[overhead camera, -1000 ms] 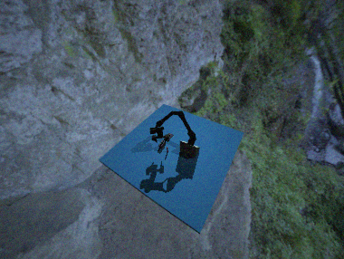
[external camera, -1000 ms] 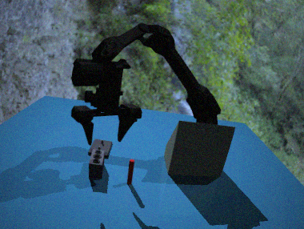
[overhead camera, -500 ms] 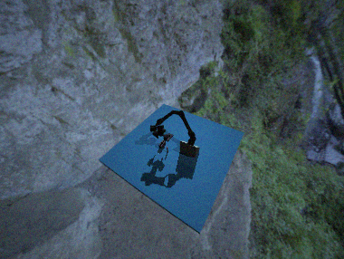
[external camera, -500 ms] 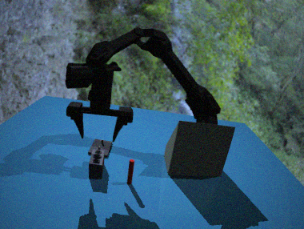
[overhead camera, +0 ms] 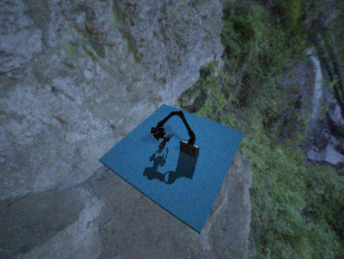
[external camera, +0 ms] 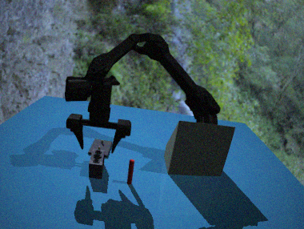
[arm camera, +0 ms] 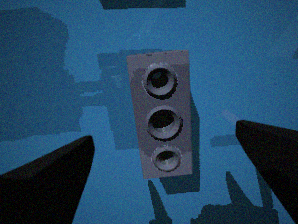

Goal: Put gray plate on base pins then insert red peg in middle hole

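My gripper (external camera: pixel 98 150) (arm camera: pixel 164 135) is open and empty, pointing down, one finger on each side of the gray plate and above it. The gray plate (external camera: pixel 106 147) (arm camera: pixel 141 107) shows three holes in a row, from above in the wrist view. The dark front of the base shows under its near end in the exterior view. Whether the plate lies flat on the pins I cannot tell; the pins are not clear. The red peg (external camera: pixel 130 172) stands upright on the table to the right of the base. It is hidden in the wrist view.
A brown-gray box (external camera: pixel 200 148) (overhead camera: pixel 189 148) stands beside the arm's foot, right of the peg. The blue table (overhead camera: pixel 199 199) (external camera: pixel 36 188) carries dark shadows of the arm and box. Its edges show in the top view.
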You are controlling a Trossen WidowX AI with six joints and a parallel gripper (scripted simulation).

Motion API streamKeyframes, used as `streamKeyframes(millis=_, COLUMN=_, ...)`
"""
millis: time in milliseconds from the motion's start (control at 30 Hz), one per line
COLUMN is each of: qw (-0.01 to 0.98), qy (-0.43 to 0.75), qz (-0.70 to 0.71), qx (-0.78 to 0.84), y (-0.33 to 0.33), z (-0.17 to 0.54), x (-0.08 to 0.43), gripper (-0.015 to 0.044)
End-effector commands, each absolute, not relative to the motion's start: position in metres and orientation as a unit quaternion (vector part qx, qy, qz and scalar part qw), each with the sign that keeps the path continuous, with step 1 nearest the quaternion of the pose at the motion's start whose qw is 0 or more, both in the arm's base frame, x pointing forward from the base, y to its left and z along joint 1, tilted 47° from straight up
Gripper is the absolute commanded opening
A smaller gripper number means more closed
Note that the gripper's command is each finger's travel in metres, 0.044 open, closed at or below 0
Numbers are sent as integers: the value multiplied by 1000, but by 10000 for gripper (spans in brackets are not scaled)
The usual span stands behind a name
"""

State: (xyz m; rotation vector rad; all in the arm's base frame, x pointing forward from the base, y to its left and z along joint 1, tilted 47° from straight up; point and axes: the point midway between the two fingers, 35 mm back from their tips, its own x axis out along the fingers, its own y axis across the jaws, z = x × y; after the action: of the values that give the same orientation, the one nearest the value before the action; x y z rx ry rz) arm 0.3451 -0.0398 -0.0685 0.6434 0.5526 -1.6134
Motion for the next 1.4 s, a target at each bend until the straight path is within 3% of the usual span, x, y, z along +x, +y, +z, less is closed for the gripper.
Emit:
streamKeyframes(millis=0, qw=615, qy=241, qz=-699, qx=275, y=-43, z=-73, x=344, gripper=440)
streamKeyframes(millis=1267, qw=615, qy=240, qz=-699, qx=274, y=-86, z=-112, x=337, gripper=440)
streamKeyframes(millis=1367, qw=615, qy=240, qz=-699, qx=274, y=-86, z=-112, x=337, gripper=361)
